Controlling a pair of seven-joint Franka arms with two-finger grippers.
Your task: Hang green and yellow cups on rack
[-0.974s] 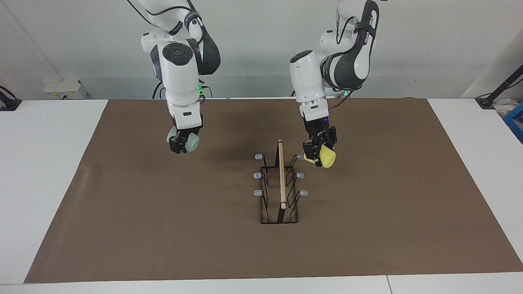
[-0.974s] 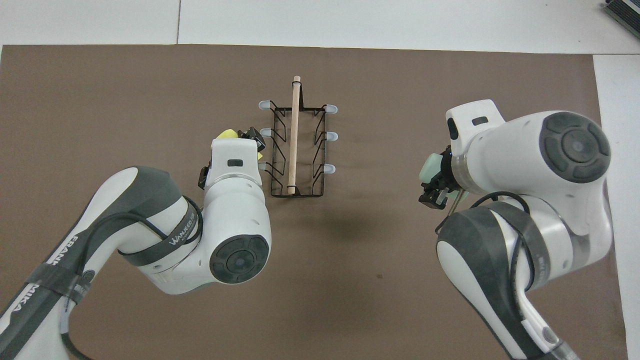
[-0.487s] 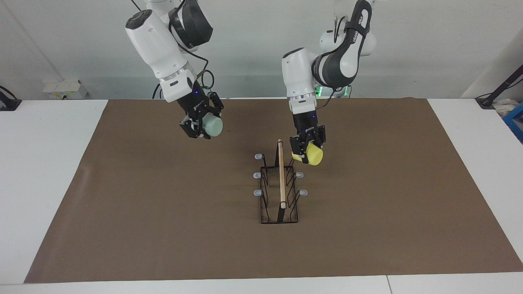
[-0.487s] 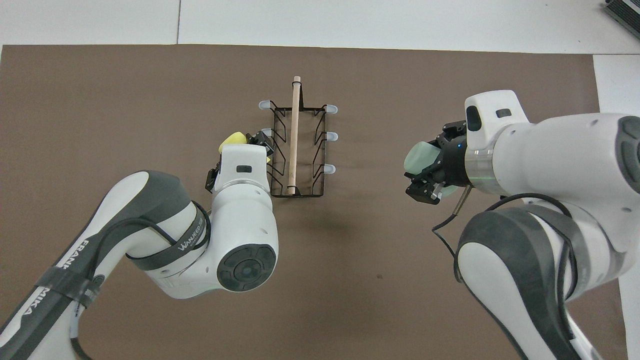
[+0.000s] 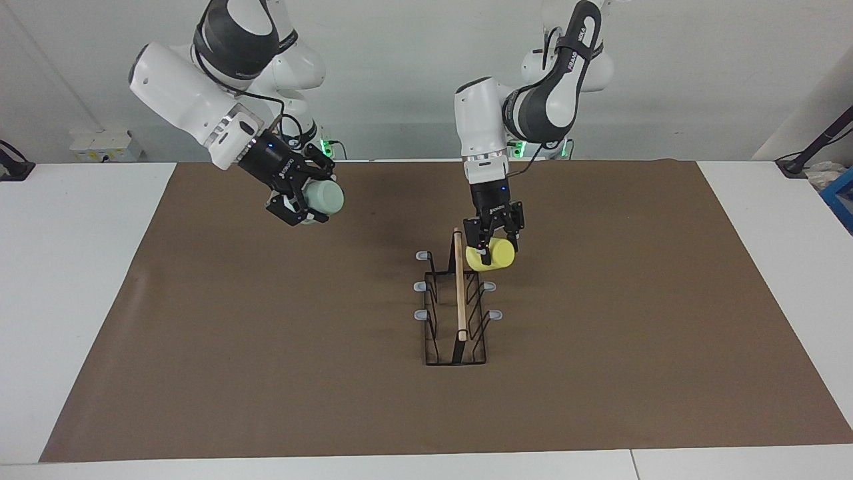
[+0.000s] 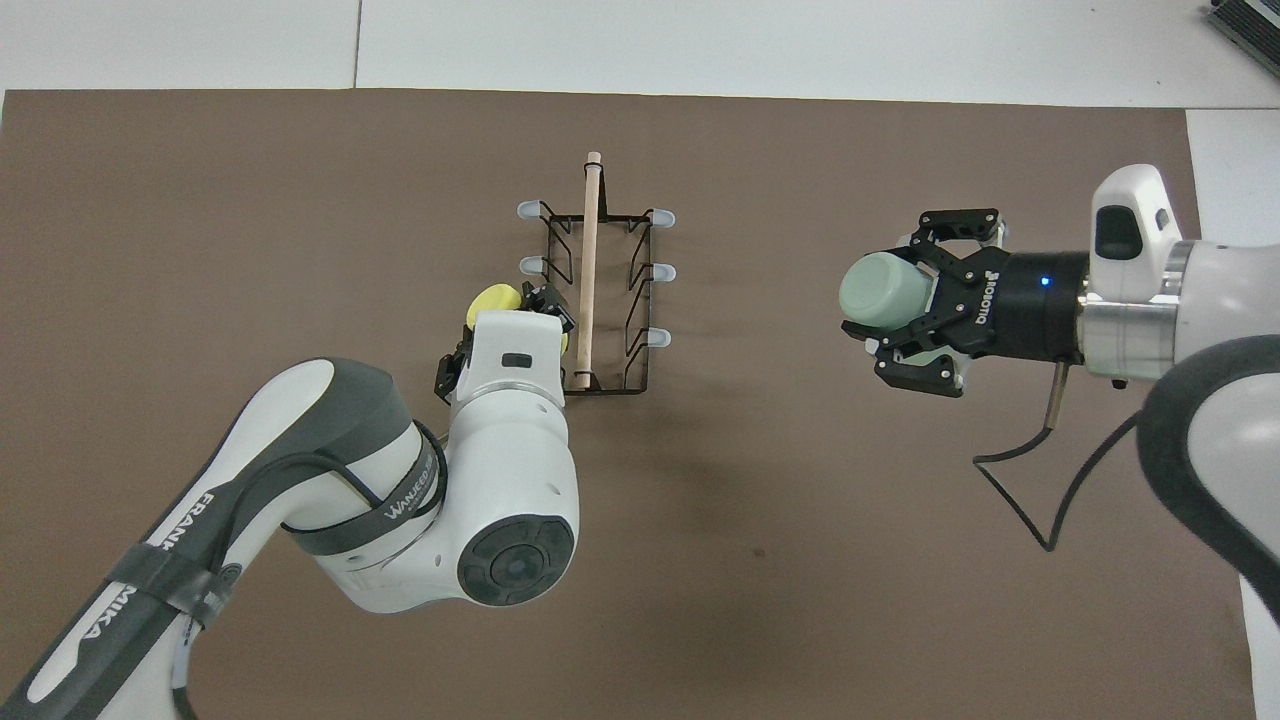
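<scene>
The rack (image 5: 457, 308) stands on the brown mat, its wooden rod (image 5: 458, 280) along the top; it also shows in the overhead view (image 6: 592, 300). My left gripper (image 5: 492, 245) is opening to let go of the yellow cup (image 5: 491, 256), which lies on its side against the rack, at the prong nearest the robots on the left arm's side. That prong is hidden. In the overhead view my wrist covers most of the yellow cup (image 6: 492, 299). My right gripper (image 5: 312, 197) is shut on the green cup (image 5: 324, 196) and holds it sideways above the mat, well apart from the rack (image 6: 884, 290).
The brown mat (image 5: 600, 373) covers most of the white table (image 5: 73, 280). Five grey-tipped prongs (image 5: 420, 285) of the rack show bare. A white box (image 5: 105, 144) and a blue box (image 5: 842, 197) sit at the table's ends.
My left gripper has carried the yellow cup in against the rack and turned it level. My right arm has swung up and turned the green cup onto its side.
</scene>
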